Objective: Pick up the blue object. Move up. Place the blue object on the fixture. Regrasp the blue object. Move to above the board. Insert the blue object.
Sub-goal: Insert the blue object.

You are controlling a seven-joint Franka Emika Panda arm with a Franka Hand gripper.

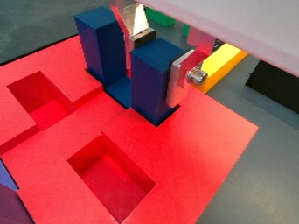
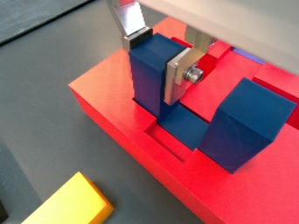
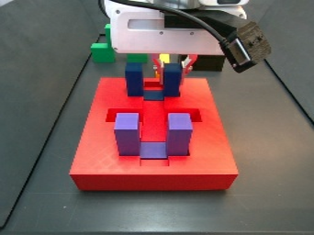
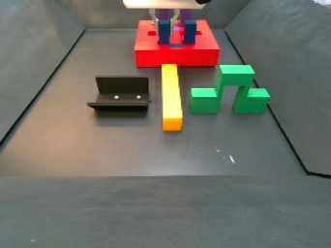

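No brand, label or writing can be read on anything here. The gripper (image 2: 158, 54) stands over the far end of the board (image 1: 198, 140), its fingers (image 1: 184, 72) clamped on one prong of the blue object (image 1: 126, 66), which stands upright with its base down in a cut-out of the board, seemingly seated, though the side views are too small to confirm. The purple block (image 3: 149, 133) fills a nearer cut-out, two rectangular recesses (image 1: 108, 171) lie open, and the fixture (image 4: 127, 95), a yellow bar (image 4: 171, 94) and green blocks (image 4: 229, 89) rest on the worktop.
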